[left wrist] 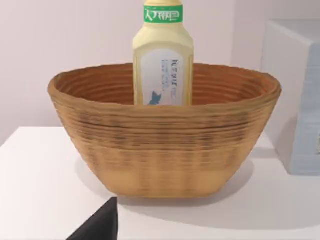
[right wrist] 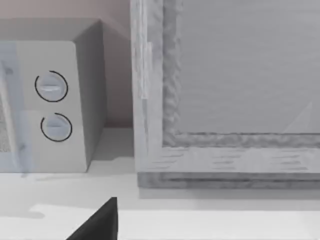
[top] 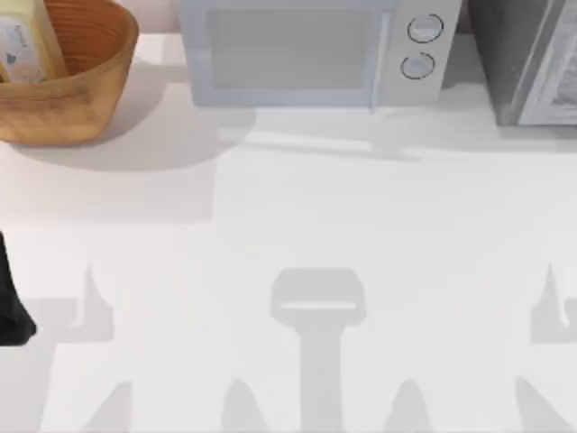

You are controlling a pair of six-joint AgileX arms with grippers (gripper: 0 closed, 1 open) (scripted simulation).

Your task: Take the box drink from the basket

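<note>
- the basket [top: 77, 86] sits at the far left of the white tabletop [top: 315, 216], and the box drink [top: 27, 41] stands upright inside it, rising above the rim.
- the left wrist view faces the basket [left wrist: 165, 150] head on, with the box drink [left wrist: 163, 65] behind its near wall; a dark bit of the left arm [top: 11, 307] shows at the tabletop's left edge, well apart from the basket, and i cannot tell how its jaws stand.
- a microwave [top: 315, 50] stands just right of the basket, and a grey cabinet [top: 532, 59] at the far right.
- the right wrist view looks at the microwave [right wrist: 55, 105] and cabinet [right wrist: 225, 100]; i cannot tell the state of the right jaws.
</note>
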